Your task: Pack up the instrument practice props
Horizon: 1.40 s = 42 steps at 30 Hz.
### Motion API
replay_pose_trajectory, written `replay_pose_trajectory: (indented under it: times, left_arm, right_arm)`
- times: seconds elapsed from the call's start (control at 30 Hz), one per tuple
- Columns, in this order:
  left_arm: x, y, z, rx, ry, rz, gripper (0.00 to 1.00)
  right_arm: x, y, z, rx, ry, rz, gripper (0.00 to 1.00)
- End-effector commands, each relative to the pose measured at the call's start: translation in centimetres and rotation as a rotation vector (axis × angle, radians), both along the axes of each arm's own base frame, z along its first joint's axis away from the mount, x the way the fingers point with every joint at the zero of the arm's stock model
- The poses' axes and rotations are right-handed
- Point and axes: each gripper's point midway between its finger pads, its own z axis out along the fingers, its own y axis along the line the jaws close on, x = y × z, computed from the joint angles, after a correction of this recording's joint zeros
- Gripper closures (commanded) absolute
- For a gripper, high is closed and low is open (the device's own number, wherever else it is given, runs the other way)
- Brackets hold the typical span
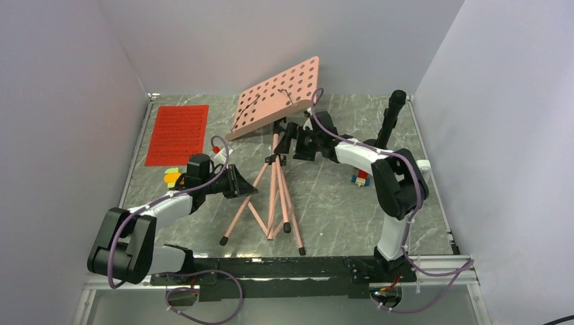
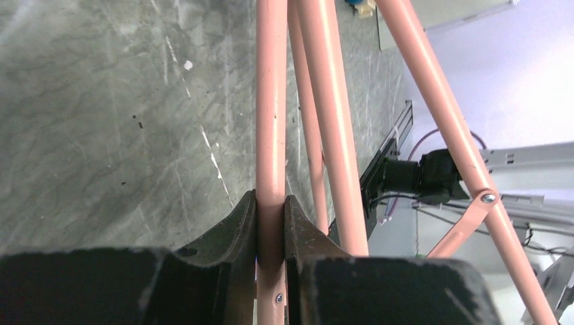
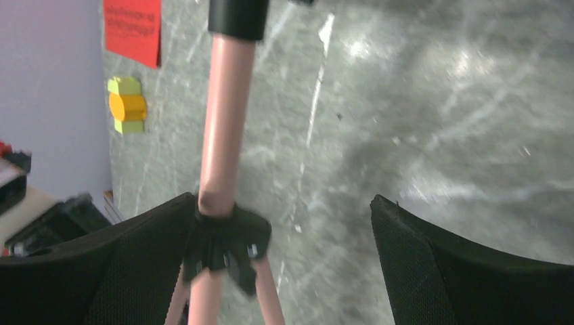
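The pink music stand [image 1: 277,95] is seen lying on its side at the middle of the surface [image 1: 338,203], its perforated desk tilted. One tripod leg [image 2: 271,101] is clamped between the fingers of the left pincer [image 2: 271,203]. The right pincer [image 3: 283,200] is spread wide apart around the pole [image 3: 223,122], one finger against it. The red sheet-music pages [image 1: 177,133] are laid flat at the far left.

Grey marble-patterned tabletop [image 1: 335,200] enclosed on three sides by plain pale lavender walls [image 1: 61,101]. Metal rails [image 1: 137,142] edge its left and right sides. Lighting even and diffuse.
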Motion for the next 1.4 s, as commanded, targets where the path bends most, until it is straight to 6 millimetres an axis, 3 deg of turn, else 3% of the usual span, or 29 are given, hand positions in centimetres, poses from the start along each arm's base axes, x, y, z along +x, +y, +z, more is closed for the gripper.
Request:
replay_pose_trajectory:
  times: [0.0,0.2,0.5,0.7,1.07,1.23,1.37]
  left_arm:
    - [2.1,-0.3,3.3,-0.093,-0.108,0.050,0.99]
    - [2.1,-0.2,2.5,-0.076,-0.100,0.053,0.99]
    - [2.1,-0.7,1.7,-0.048,-0.080,0.033,0.99]
    - [1.0,-2.5,1.2,-0.029,-0.090,-0.031,0.99]
    - [0.4,-5.4,1.1,-0.009,-0.130,-0.124,0.99]
    - [0.1,-7.6,2.0,-0.002,-0.188,-0.203,0.99]
    - [0.2,-8.6,2.4,0.008,-0.226,-0.241,0.99]
  right_arm:
    - [-2.7,-1.1,4.9,0.022,-0.122,0.122,0.00]
    - [-5.1,-1.9,5.2,0.024,-0.118,0.135,0.00]
    - [-5.4,-0.5,1.5,-0.035,-0.020,0.099,0.00]
    - [-5.6,1.5,0.6,-0.069,0.000,0.113,0.00]
    - [-7.7,2.2,-4.5,-0.168,0.143,0.060,0.00]
    - [-7.5,2.1,-5.9,-0.207,0.166,0.018,0.07]
    - [-7.1,2.1,-6.9,-0.236,0.180,-0.011,0.26]
